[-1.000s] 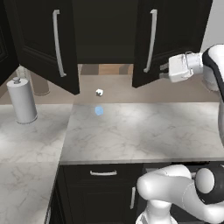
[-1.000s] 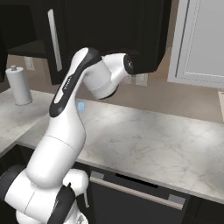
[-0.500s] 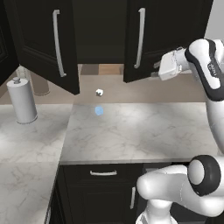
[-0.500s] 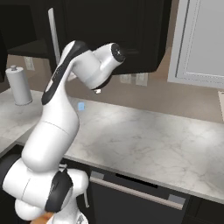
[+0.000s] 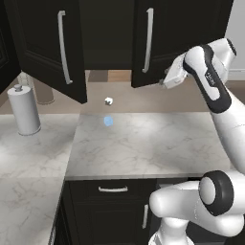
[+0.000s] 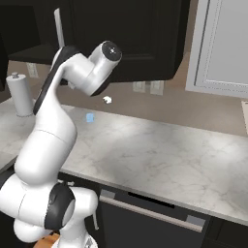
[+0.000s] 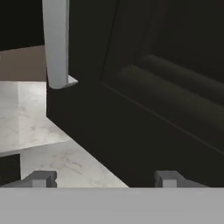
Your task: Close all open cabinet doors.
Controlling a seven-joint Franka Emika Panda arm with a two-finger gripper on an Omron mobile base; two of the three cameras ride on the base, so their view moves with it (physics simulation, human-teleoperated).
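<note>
Right door [image 5: 158, 40]: upper cabinet, ajar, swung partly out over counter [image 5: 143, 143]. Left door [image 5: 50, 45]: upper cabinet, open wide. Gripper [image 7: 105, 178]: fingers spread, empty, against right door's lower outer face. Paper towel roll [image 5: 23, 111]: upright, counter's left.

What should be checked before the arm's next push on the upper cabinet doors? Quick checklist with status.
1. Right upper door shut flush: not ok, it hangs ajar with its lower edge out over the counter.
2. Left upper door shut: not ok, swung well open.
3. Gripper against the right door: cannot tell contact; it sits at the door's lower outer edge, and the hand view shows the panel close ahead.
4. Fingers free of load: ok, fingertips apart with nothing between.
5. Door swing path: ok, the paper towel roll stands off to the left on the counter.
</note>
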